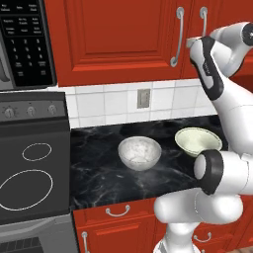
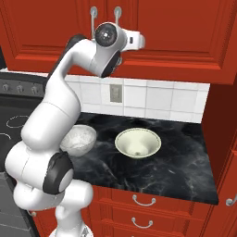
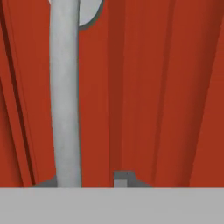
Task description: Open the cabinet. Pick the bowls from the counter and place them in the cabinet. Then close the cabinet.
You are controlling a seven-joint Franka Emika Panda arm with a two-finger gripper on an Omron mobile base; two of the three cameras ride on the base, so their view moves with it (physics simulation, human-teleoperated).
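Up at the cabinet [image 1: 118, 34] front, the gripper [image 3: 83, 181] has its two dark tips astride a door's upright silver handle [image 3: 65, 100]. The bar runs between the tips, nearer one than the other, and the right tip [image 3: 124, 177] shows red door between itself and the bar. Cannot tell if the jaws are clamped on the bar or just around it. This placement makes sense for step one, pulling a door open, and both doors look shut.

The arm is bent high with the wrist level against the doors, so the hand meets the bar square on. Two handles sit close either side of the centre seam; unsure which one is caught.

Below, both bowls sit untouched on the black counter [image 1: 99, 178]: the grey bowl [image 1: 139, 153] towards the stove [image 1: 29, 173], the cream bowl [image 1: 197, 141] beside it, apart and upright, ready for a top grab.

Room to move: the door will likely swing out over the counter towards the arm's elbow, so the pull probably needs an arc. The microwave [image 1: 24, 44] borders the cabinet on the stove side, the tiled wall [image 1: 108, 101] is behind the bowls, and the drawers [image 1: 118, 212] are under the counter edge
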